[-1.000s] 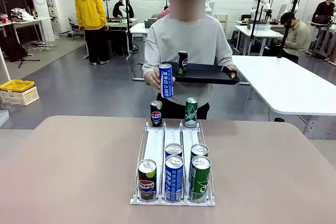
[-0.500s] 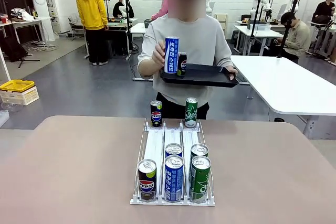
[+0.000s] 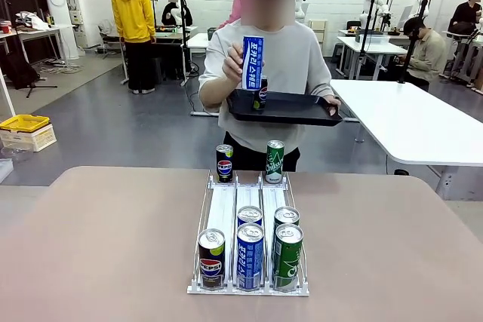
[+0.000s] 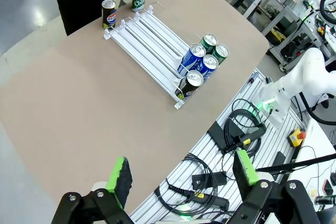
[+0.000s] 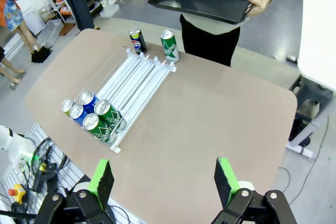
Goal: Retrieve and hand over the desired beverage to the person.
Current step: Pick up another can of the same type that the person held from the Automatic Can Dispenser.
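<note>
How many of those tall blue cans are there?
3. The held blue can is in the person's hand, raised near the black tray. The front blue can and the rear blue can stand in the rack's middle lane, near end.

The person (image 3: 264, 58) wears a light grey top over black trousers and carries a black tray (image 3: 302, 108). The raised can (image 3: 253, 62) is bright blue with white lettering, and the tray can (image 3: 260, 94) is black with a red, white and blue roundel. The table (image 3: 98, 239) is a dull pinkish tan and the rack (image 3: 226, 201) is white. Nearest in the rack stand a black can (image 3: 211, 259) (yellow-green band at its top), a blue can (image 3: 250, 256) and a green can (image 3: 287, 256). The left gripper (image 4: 181, 167) and right gripper (image 5: 164, 171) are black with green pads.
</note>
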Available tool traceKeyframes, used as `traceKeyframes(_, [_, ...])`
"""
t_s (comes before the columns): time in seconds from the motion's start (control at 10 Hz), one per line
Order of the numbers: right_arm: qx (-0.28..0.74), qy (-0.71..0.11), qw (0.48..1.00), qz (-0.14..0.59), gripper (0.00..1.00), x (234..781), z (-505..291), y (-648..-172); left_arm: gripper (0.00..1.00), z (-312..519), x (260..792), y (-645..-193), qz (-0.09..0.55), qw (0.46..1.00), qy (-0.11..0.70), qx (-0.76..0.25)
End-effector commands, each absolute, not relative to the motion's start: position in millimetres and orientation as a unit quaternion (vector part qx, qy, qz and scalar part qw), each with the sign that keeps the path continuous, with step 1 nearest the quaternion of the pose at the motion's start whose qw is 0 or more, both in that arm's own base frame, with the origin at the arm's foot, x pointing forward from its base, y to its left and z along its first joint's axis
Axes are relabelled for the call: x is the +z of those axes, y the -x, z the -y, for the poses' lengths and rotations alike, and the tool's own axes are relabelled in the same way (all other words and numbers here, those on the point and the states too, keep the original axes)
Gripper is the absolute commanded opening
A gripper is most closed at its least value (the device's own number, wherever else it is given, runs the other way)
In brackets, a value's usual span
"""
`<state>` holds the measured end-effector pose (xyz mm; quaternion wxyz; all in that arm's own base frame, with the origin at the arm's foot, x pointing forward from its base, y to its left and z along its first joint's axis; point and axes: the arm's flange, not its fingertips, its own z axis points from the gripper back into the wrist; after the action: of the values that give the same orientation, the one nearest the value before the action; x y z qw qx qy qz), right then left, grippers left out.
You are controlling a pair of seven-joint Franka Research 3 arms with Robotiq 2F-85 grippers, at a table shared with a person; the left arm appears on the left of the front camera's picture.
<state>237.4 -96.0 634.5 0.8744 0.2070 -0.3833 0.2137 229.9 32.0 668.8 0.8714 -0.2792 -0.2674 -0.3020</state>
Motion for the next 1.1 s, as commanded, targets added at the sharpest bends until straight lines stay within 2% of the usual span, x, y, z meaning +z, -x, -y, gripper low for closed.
traceKeyframes(0.0, [0.22, -0.216, 0.87, 0.384, 1.0, 634.0, 95.0, -238.5, 1.0, -33.4, 669.6, -231.2, 0.268, 0.868, 0.285, -0.305])
traceKeyframes(1.0, [0.22, -0.216, 0.87, 0.384, 1.0, 634.0, 95.0, -238.5, 1.0, -33.4, 669.6, -231.2, 0.268, 0.868, 0.285, -0.305])
